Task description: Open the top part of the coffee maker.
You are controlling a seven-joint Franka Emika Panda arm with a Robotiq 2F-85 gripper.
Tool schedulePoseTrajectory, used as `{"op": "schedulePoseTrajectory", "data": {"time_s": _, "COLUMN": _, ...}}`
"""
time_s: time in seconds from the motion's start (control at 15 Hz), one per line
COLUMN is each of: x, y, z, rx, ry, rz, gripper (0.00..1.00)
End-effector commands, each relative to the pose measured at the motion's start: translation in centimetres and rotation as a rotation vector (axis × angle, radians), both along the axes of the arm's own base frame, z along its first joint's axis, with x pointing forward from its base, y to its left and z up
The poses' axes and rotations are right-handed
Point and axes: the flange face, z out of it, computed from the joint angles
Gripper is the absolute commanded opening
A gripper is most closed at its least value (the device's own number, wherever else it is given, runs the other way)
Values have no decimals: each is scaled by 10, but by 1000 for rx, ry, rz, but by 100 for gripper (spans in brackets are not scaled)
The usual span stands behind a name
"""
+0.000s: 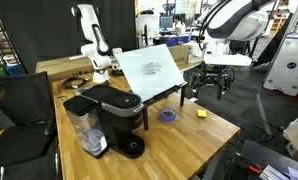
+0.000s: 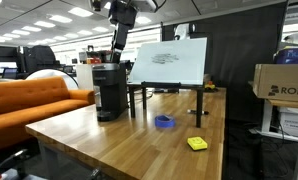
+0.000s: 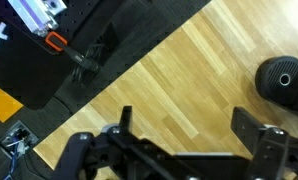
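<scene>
The wooden surface [image 1: 194,140] [image 2: 99,140] fills the lower middle of both exterior views; a black chair [image 1: 19,105] stands at one end of it and an orange sofa [image 2: 29,100] runs along one side; a cardboard box [image 2: 283,82] sits off to the other side.

A white slanted board [image 1: 154,68] [image 2: 171,62] stands on dark legs near the middle of the surface.

The coffee maker [image 1: 124,120] [image 2: 110,92] stands upright on the surface near one corner, just beside the board; its clear water tank [image 1: 89,132] sits on the side toward the chair.

The top part [image 1: 111,100] [image 2: 109,66] lies flat and closed across the head of the machine, with nothing touching it.

The white arm [image 1: 229,22] comes in above the opposite end of the surface; its black end hangs beyond the board, well apart from the coffee maker.

In the wrist view the fingers [image 3: 244,125] are spread wide with only bare wood between them; the edge of the surface runs diagonally across that view with dark floor past it; a round black object [image 3: 284,80] lies at the right edge, and I cannot tell what it is.

A blue tape roll [image 1: 168,116] [image 2: 164,122] lies flat in front of the board; a small yellow block [image 1: 201,113] [image 2: 197,144] lies near it, apart from it.
</scene>
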Motion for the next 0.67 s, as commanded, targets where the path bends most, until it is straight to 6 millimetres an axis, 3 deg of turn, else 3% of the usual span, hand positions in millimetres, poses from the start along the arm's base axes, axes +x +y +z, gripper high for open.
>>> {"op": "schedulePoseTrajectory", "data": {"time_s": 0.0, "x": 6, "y": 10, "z": -8, "rx": -39, "ry": -109, "rz": -19, "gripper": 100}}
{"op": "schedulePoseTrajectory", "data": {"time_s": 0.33, "x": 13, "y": 40, "z": -14, "rx": -84, "ry": -220, "rz": 27, "gripper": 100}}
{"op": "schedulePoseTrajectory", "data": {"time_s": 0.6, "x": 21, "y": 42, "z": -24, "rx": -50, "ry": -214, "rz": -83, "gripper": 100}}
